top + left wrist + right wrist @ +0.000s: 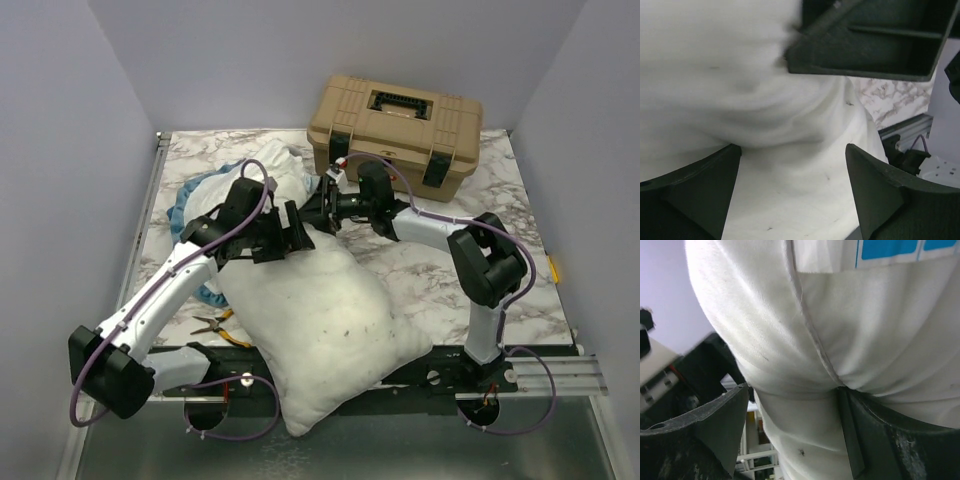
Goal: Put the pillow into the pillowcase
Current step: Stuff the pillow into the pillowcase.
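Seemingly early insertion: the pillow (320, 320) lies diagonally on the table, its far end at the pillowcase (200, 190). The left end effector (792, 155) is spread. The right end effector (792, 390) straddles white fabric, grip unclear. Next calls for pulling the case mouth nearward.

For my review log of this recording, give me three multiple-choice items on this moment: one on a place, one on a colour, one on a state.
1. Where does the tan plastic toolbox stand?
A) at the marble table's far edge
B) at its near left corner
C) off the table

2. What colour are the handles of the pliers?
A) red
B) yellow
C) green

3. How is the left tool?
A) shut on the pliers
B) shut on the toolbox
C) open, facing the plump white stuffed pillow

Key:
1 A, it sits at the top of the overhead view.
2 B, yellow shows beside the pillow.
3 C, its fingers stand wide apart, pinching nothing.
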Available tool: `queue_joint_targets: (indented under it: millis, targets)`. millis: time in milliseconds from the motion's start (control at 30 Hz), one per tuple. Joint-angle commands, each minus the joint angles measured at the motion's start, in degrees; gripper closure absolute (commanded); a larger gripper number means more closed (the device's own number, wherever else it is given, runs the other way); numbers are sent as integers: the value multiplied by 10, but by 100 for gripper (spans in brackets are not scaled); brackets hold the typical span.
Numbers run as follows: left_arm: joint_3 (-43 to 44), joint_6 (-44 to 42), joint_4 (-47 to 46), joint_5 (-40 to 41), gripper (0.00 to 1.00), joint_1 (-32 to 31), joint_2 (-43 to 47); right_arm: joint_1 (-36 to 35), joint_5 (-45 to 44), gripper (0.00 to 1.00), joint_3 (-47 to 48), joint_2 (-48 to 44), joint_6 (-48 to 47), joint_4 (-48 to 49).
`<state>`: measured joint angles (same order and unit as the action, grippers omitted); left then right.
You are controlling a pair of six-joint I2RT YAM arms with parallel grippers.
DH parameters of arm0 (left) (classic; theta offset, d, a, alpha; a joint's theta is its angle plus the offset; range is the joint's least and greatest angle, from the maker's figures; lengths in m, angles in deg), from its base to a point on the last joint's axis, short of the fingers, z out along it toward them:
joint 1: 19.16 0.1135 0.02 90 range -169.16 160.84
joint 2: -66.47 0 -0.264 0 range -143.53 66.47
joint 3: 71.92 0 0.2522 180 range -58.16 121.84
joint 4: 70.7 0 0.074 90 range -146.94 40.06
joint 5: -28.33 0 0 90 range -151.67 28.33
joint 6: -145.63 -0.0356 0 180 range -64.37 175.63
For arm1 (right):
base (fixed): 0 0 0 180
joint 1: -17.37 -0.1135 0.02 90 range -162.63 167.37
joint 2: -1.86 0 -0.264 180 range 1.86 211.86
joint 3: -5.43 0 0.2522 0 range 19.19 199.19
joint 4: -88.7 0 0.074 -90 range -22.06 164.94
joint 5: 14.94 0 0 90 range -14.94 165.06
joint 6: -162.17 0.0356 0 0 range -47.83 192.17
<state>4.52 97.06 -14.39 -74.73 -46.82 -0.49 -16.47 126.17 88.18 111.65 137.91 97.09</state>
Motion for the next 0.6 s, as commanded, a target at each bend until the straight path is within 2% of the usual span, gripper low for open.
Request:
queue_joint_targets:
  millis: [0, 133, 200, 233, 300, 367, 400, 500, 567]
  targets:
    - [-6, 23, -48, -30, 13, -63, -51, -12, 21, 24, 34, 26, 87, 50]
    - [-15, 47, -49, 66, 14, -83, -103, -11, 17, 23, 30, 21, 91, 36]
    - [-20, 48, -49, 121, 23, -90, -124, -11, 13, 22, 23, 12, 88, 31]
    - [-24, 48, -50, 140, 33, -91, -132, -9, 12, 22, 20, 8, 85, 27]
    - [-31, 44, -51, 173, 67, -90, -135, -3, 5, 21, 23, -4, 57, -8]
    - [-38, 41, -53, 202, 85, -89, -114, 9, -12, 19, 43, -20, -19, -94]
    - [-43, 39, -55, 209, 99, -88, -96, 17, -28, 18, 54, -30, -59, -144]
    - [-68, 43, -57, 218, 100, -64, -16, 41, -97, 12, 96, -59, -183, -279]
    - [-93, 57, -56, 223, 100, -42, 51, 49, -142, 9, 119, -79, -243, -325]
